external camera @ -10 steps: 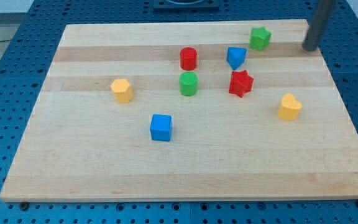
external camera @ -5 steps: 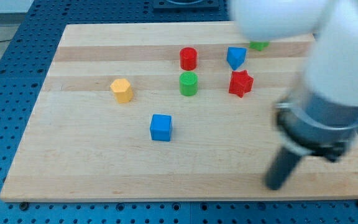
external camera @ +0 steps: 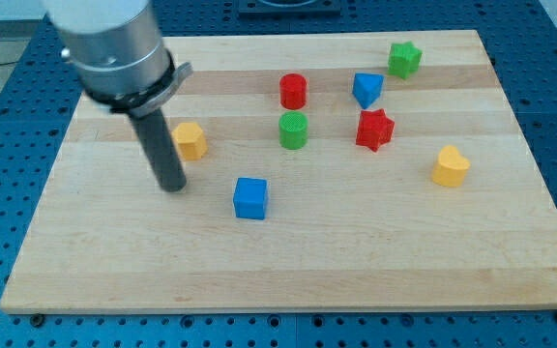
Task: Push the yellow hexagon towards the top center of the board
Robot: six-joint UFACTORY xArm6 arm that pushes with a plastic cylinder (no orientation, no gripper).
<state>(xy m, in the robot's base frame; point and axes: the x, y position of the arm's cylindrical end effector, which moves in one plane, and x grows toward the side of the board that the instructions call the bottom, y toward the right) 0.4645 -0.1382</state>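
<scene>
The yellow hexagon sits on the wooden board at the view's left of centre. My tip rests on the board just below and slightly left of the hexagon, a small gap apart from it. The rod rises up and left to the grey arm body, which covers the board's top left part.
A blue cube lies right of my tip. A red cylinder, green cylinder, blue block, red star and green star stand towards the top right. A yellow heart-shaped block lies at the right.
The arm swept from the board's top right down to the bottom right, then across to the left. My tip now stands beside the yellow hexagon. No block has moved.
</scene>
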